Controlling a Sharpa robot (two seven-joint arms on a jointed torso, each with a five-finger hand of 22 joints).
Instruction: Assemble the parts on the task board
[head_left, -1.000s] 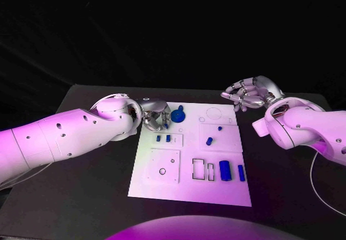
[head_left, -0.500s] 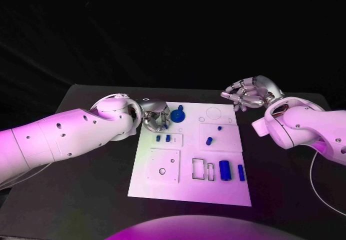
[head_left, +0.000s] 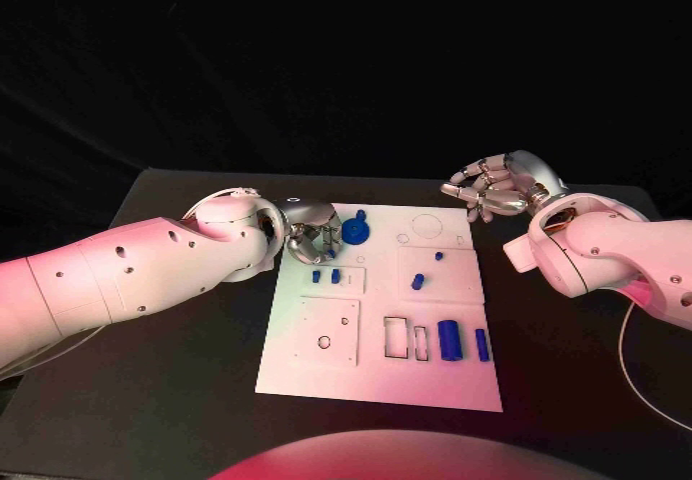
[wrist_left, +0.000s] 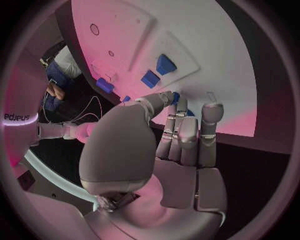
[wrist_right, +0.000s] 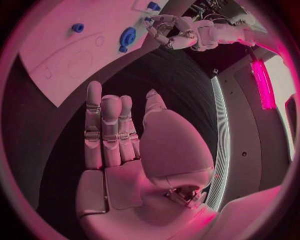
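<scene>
1. Head view: the board (head_left: 378, 345) lies in the middle of the black worktop (head_left: 173, 400). The left hand (head_left: 309, 234) sits over the board's far left corner, its fingers (head_left: 320, 241) pointing down just beside a round blue part (head_left: 356, 233). Whether they grasp anything I cannot tell here. The right hand (head_left: 498, 187) hovers off the board's far right corner, fingers loosely curled and holding nothing. Two small blue parts (head_left: 326, 276) lie near the left fingers; two long blue parts (head_left: 463, 343) lie at the board's near right.
2. Left wrist view: the left hand (wrist_left: 178, 145) reaches to the board (wrist_left: 206, 55), thumb and fingers close together, tips on or just above the board edge. A small blue part (wrist_left: 177, 97) sits between thumb and fingers; contact is unclear. Two blue blocks (wrist_left: 158, 71) lie just beyond.
3. Right wrist view: the right hand (wrist_right: 125, 150) is released over bare worktop, fingers (wrist_right: 94, 120) straight, well apart from the board (wrist_right: 69, 55) and the round blue part (wrist_right: 128, 36).
</scene>
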